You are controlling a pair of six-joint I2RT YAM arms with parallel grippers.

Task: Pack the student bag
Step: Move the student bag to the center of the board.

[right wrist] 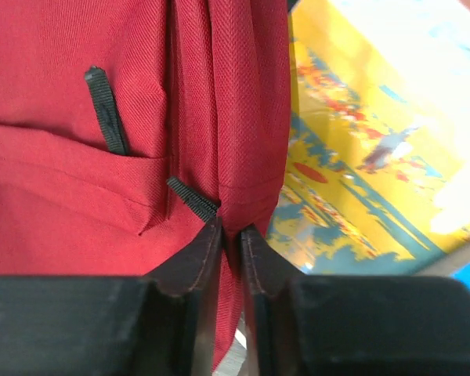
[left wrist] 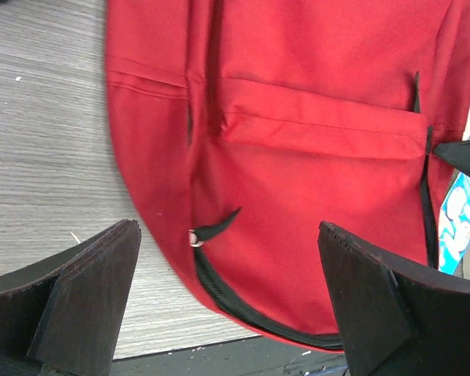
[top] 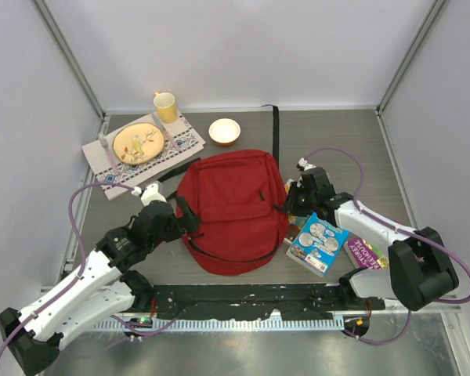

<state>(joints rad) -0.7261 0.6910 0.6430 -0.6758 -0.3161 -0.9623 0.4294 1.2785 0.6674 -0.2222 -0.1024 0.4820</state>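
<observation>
The student bag point(top: 233, 207) lies flat in the middle of the table point(top: 337, 149), front side up. Nothing looks packed yet: a blue book point(top: 319, 243) and a purple book point(top: 366, 252) wait on the table just beside its right edge. A yellow book point(right wrist: 360, 157) shows in the right wrist view, right next to the red cloth.

We think the step in hand is getting the bag open. The right fingers point(right wrist: 197, 270) are squeezed almost shut on a fold of the red cloth at the bag's right side, just by a small black tab point(right wrist: 192, 200). So that arm seems to be holding the bag.

The left fingers point(left wrist: 86, 290) are wide open and hold nothing. They hang over the bag's left edge, and the little zip pull point(left wrist: 211, 227) sits between them in the left wrist view. A black zip line point(left wrist: 235, 301) runs on from it round the bag's edge. It may be a bit open there already, but the view is too dark to be sure.

Next, the left fingers would need to come down and close on that small pull. It is thin and floppy, so the aim has to be good. Then comes a slow pull along the zip while the right side holds on, or the whole bag may slide.
</observation>
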